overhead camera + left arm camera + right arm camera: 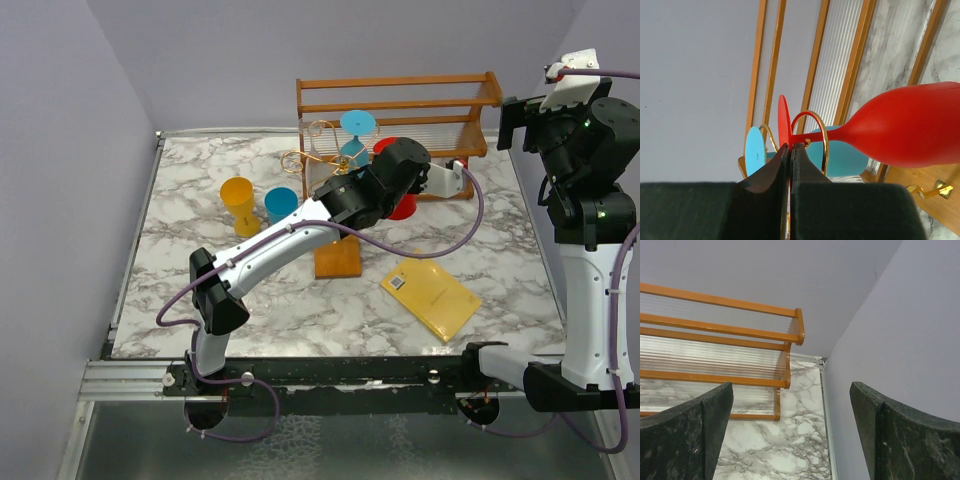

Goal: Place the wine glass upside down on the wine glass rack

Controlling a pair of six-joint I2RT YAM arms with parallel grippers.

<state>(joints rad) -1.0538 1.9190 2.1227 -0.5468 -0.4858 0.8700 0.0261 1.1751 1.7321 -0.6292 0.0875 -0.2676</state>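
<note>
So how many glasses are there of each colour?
Red glass: 1
Blue glasses: 2
Yellow glass: 1
Total: 4

Glossy, perhaps plastic wine glass (910, 127); shiny gold-wire wine glass rack (824, 142).

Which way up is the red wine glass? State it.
Upside down: the left claw grips the red wine glass by its foot, and the bowl points toward the marble table.
</note>
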